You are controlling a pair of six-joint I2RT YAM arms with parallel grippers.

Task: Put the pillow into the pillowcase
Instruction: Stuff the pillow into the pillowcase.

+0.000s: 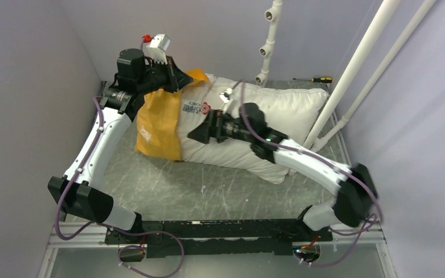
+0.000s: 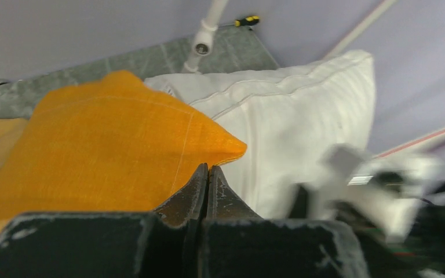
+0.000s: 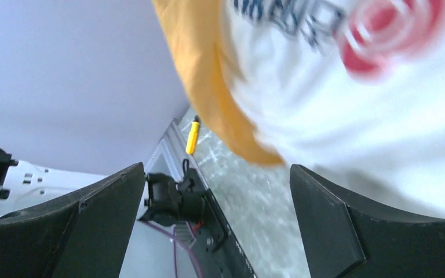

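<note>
The white pillow (image 1: 278, 116) lies across the back of the table, its red logo (image 1: 206, 108) near its left end. The orange-yellow pillowcase (image 1: 157, 124) covers that left end. My left gripper (image 1: 186, 81) is shut on the pillowcase's upper edge. In the left wrist view the fingertips (image 2: 208, 168) meet at the hem of the pillowcase (image 2: 104, 145), with the pillow (image 2: 301, 116) behind. My right gripper (image 1: 196, 134) is open and empty just over the pillow by the case's edge. The right wrist view (image 3: 217, 168) shows the pillow (image 3: 336, 116) and the pillowcase (image 3: 208, 75) beyond the fingers.
White pipes (image 1: 353, 69) slant up at the back right beside the pillow's far end. Another pipe with fittings (image 1: 269, 40) stands at the back wall. A yellow-handled screwdriver (image 1: 318, 79) lies at the back. Walls close in on the left, back and right.
</note>
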